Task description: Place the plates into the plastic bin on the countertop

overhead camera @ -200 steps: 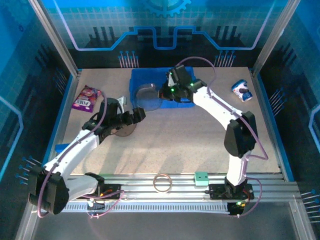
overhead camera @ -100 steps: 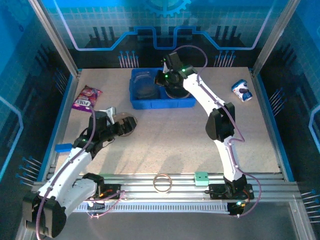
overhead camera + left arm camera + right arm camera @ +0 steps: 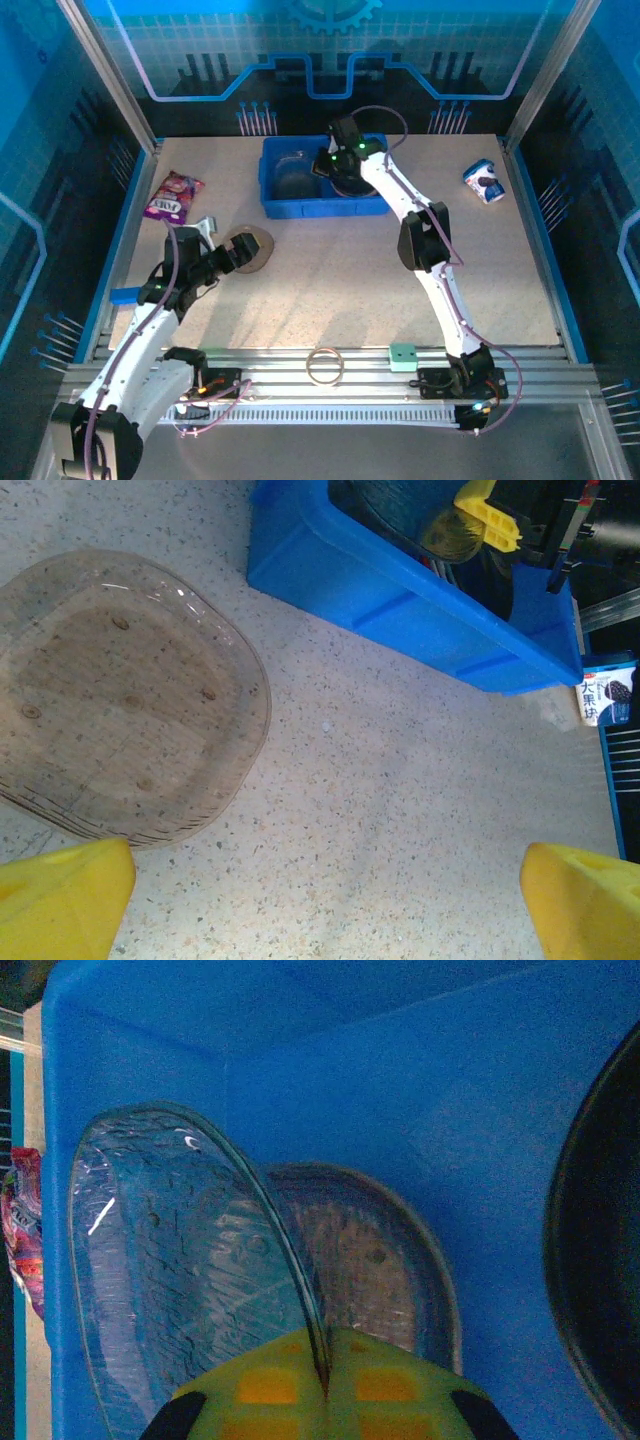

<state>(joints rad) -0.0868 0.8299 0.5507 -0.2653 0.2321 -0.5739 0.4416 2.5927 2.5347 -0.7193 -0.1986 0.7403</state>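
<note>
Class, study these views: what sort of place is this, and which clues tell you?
Likely a robot test cell, not a kitchen: two arms bolted to metal rails, blue printed wall panels, and a countertop with a plastic bin.

Glossy purple-and-pink snack packet [image 3: 172, 196] lying flat at far left, small flat blue block [image 3: 127, 295] nearer along the same edge, well apart. White-and-blue printed container [image 3: 486, 181] lying at far right. Thin open copper-coloured ring [image 3: 324, 366] and small teal block [image 3: 402, 356] resting near each other, not touching, on grooved metal rail [image 3: 270, 372] at front.
</note>
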